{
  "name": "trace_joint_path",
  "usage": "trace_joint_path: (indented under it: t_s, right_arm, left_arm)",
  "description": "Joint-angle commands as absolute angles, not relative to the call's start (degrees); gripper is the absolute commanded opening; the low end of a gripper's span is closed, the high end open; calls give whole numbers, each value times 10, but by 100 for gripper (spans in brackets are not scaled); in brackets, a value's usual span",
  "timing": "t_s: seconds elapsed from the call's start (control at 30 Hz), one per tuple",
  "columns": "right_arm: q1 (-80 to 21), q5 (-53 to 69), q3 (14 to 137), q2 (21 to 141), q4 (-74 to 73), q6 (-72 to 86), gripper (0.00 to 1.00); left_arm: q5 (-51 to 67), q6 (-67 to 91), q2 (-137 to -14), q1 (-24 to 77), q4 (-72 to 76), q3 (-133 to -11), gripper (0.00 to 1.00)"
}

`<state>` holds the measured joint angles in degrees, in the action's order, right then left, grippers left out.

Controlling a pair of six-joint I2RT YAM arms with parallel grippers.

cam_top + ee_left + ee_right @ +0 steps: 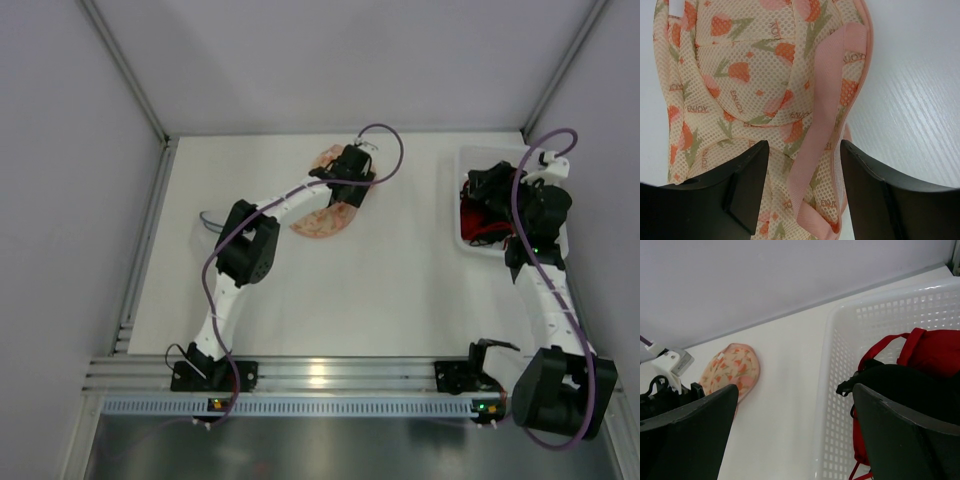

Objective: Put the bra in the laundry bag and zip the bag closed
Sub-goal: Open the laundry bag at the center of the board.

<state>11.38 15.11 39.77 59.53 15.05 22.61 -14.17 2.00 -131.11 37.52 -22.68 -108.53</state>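
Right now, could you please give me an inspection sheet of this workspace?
Surface: white table, no spills seen.
Job's things: tulip-print mesh laundry bag lying at the far side; red bra in the white basket on the right, with a black garment.
Clutter: thin bluish loop beside the left arm, unidentifiable.
Grippers: left gripper open, straddling the bag's pink band; right gripper open above the basket.
Cables: purple cable looping along each arm.
Surroundings: grey walls on three sides.

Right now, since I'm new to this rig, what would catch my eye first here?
The peach floral mesh laundry bag lies at the far middle of the table, with the left gripper open astride its pink trim. At the right edge, a white basket holds a red bra and a black garment beneath the open right gripper.
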Motion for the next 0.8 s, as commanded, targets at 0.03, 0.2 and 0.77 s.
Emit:
trace_joint_path:
  t_s: [0.03,0.2,0.77]
  right_arm:
    - [112,156,404,587,176,231,99]
    - [112,151,403,584,176,231,99]
    - [110,185,389,581,174,243,99]
  left_arm:
    - [-142,28,-1308,374,-201,-1072,65]
    - [-134,44,-1298,372,-198,-1052,52]
    - [-27,162,-1176,377,-180,-1019,0]
